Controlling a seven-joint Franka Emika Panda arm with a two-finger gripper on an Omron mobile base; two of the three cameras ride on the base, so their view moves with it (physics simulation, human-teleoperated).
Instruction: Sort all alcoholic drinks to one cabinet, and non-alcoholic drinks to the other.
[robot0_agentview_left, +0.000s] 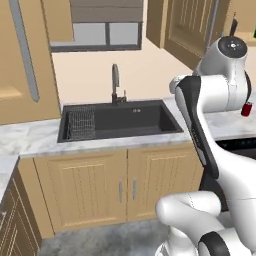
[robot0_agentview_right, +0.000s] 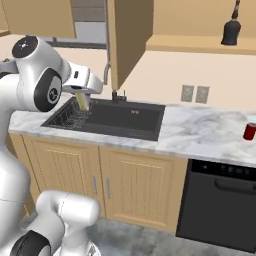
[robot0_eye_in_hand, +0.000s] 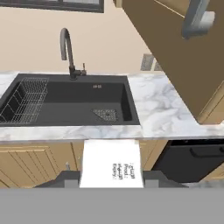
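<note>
Carton (robot0_eye_in_hand: 111, 164), white with a little print on its face, sits clamped between the two tips of the gripper (robot0_eye_in_hand: 111, 178), carried in the air in front of the counter, short of the sink (robot0_eye_in_hand: 74, 98), with the marble counter (robot0_eye_in_hand: 162, 105) running off to the right. From the right base camera the hand shows in front of the wire rack end of the basin, well apart from everything else. The black bottle (robot0_agentview_right: 231, 31) stands on the shelf of the open cabinet on the right, so that side looks claimed by the alcohol, and the carton probably belongs in the other cabinet (robot0_agentview_left: 20, 75) to the left of the window; that one is open too. The red can (robot0_agentview_right: 249, 131) waits on the counter far to the right. To do this step well, keep the grip firm, lift the carton clear of the faucet (robot0_eye_in_hand: 66, 48), mind the open door (robot0_eye_in_hand: 175, 52) hanging close by, and set the carton down flat on the shelf before letting go.
</note>
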